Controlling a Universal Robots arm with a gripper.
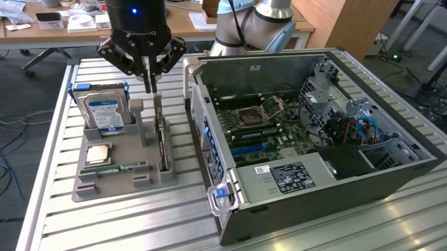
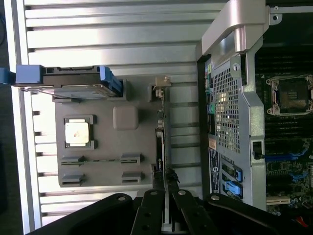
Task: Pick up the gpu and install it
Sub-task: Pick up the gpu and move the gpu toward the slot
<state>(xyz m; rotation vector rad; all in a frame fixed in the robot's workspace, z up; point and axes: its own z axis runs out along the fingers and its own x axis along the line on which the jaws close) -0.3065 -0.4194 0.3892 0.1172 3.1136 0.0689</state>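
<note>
Gripper [image 2: 166,218] jaws are drawn together over the gpu [image 2: 160,142], which stands on edge in its slot of the grey holder [image 2: 102,147] on the table [image 2: 112,44], just beside the open case [image 2: 230,122]. From where I stand they look shut on nothing, just above its top edge. A narrow hold near one end could let the card tilt, bind in the slot and drag the holder, or slip free.
</note>
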